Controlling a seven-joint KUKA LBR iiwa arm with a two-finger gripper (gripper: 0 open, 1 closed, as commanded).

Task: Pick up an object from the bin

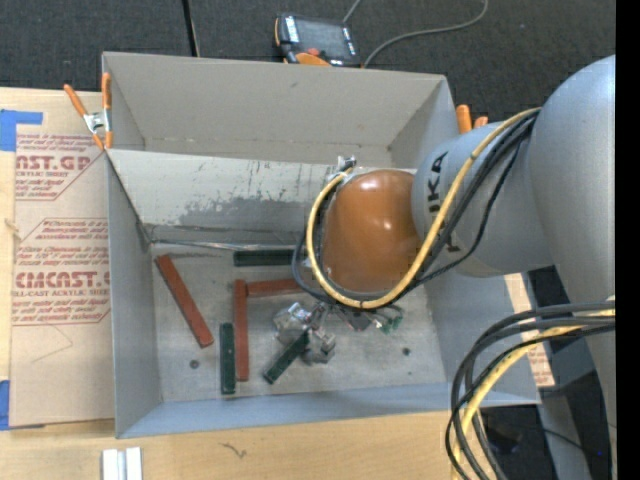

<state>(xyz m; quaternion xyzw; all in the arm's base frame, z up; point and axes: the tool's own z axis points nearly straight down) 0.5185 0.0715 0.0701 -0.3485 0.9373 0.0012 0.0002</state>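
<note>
Gripper (308, 331): low over the floor of the bin (280, 118), right of middle. Fingers apart, clamped on nothing.
Nearest thing: short dark green stick (284, 360), front middle, its upper end seeming to reach in between the fingers.
Long axis: slanted, so the stick trails off front-left of the jaws.
Neighbours: brown-red stick (240, 313) just left, second green stick (227, 358) beyond it.

Gripper (307, 332) low over dark green stick (280, 365).

Grey arm (570, 158), orange cover (365, 230), yellow-black cables (312, 236)
</note>
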